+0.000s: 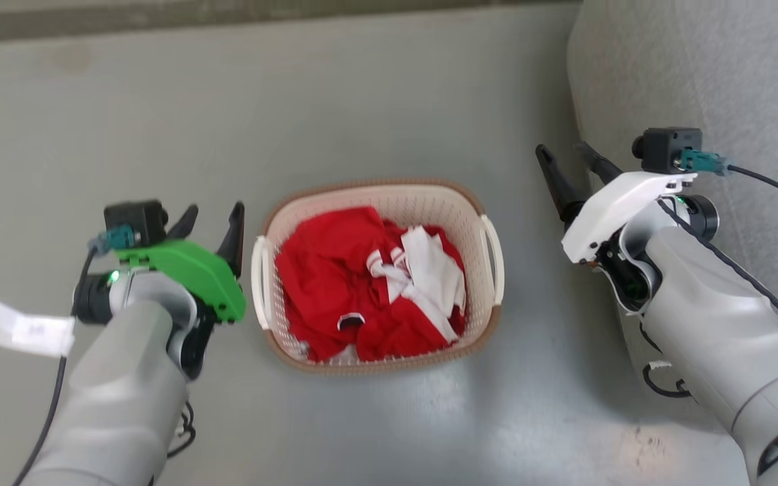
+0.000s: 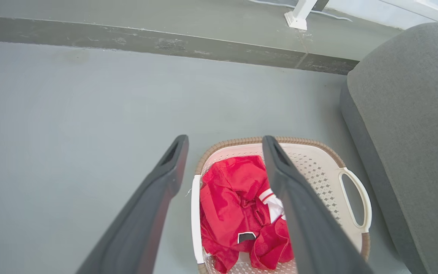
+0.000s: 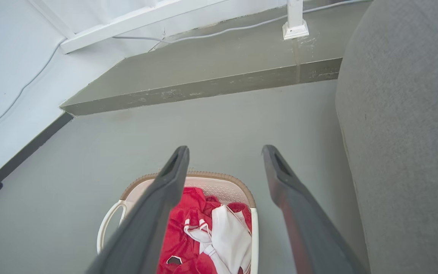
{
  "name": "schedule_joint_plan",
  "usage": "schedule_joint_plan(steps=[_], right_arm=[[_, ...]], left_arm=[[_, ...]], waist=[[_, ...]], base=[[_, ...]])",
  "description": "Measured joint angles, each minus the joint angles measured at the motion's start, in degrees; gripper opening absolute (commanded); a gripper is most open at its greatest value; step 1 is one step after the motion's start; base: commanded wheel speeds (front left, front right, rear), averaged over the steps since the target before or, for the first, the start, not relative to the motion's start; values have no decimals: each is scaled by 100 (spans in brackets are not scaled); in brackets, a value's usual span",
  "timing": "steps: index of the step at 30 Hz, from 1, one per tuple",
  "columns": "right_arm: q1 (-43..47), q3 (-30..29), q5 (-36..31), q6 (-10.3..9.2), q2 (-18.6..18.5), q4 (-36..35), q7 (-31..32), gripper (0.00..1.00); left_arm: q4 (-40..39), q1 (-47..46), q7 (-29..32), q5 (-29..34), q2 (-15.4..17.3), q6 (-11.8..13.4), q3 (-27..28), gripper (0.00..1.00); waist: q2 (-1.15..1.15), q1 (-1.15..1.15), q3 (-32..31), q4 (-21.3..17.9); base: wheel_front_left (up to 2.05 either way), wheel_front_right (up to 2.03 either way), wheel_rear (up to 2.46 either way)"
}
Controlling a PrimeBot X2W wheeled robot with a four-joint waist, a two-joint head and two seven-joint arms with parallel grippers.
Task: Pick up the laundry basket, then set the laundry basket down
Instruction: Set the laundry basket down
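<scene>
Left gripper [image 1: 215, 209], green-shelled at the wrist, hangs with its two dark fingers apart and empty, just beside the left end of the cream-white perforated plastic laundry basket [image 1: 375, 186] with the brown woven-look rim. From the head camera I cannot tell whether the nearer finger touches it. Left wrist camera: fingers of the left gripper [image 2: 224, 140] spread, and the basket [image 2: 318, 167] lies below and between them, its left white loop handle [image 2: 195, 213] under the gap. Right gripper [image 1: 561, 148], white-shelled, is also spread and empty. It sits well off the basket's right white handle [image 1: 495, 260], over by the grey upholstered sofa [image 1: 699, 67]. Right wrist camera: right gripper [image 3: 225, 149] parted, the basket [image 3: 219, 175] low in view, more under the left-hand finger than between the two. Basket sits on the grey painted floor [image 1: 362, 101] between both arms, long sides running across my head view. A crumpled red-and-white garment [image 1: 335, 270] lies inside. Beyond the basket a raised grey concrete step [image 2: 127, 38] crosses the floor, with a white post foot [image 2: 297, 19] standing on it.
</scene>
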Motion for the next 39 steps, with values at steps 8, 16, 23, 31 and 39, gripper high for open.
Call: schedule_joint_plan(steps=[8, 16, 23, 31, 39], right_arm=[[492, -458, -378, -20, -232, -494, -1, 100], [1054, -1040, -730, -176, -335, -1236, -2, 100], [1549, -1506, -1136, -375, -445, -1842, -8, 100], [2127, -1897, -1614, -582, -517, -2417, -8, 100], [2529, -2149, -1985, -676, -516, -2909, -9, 100]], left_arm=[[-634, 519, 0, 227, 105, 1, 316, 100], [-1445, 1112, -1, 681, 232, 160, 747, 100], [-2245, 1696, -1, 881, 232, 255, 1210, 100], [-3030, 2309, -16, 1280, 227, 377, 1611, 100], [-3475, 2885, -18, 1580, 227, 411, 1838, 100]], waist=[[0, 0, -629, 61], [0, 0, -1235, 119], [0, 0, -1659, 151], [0, 0, -1982, 226], [0, 0, -2068, 241]], base=[[0, 0, 0], [0, 0, 0], [0, 0, 0], [0, 0, 0], [0, 0, 0]])
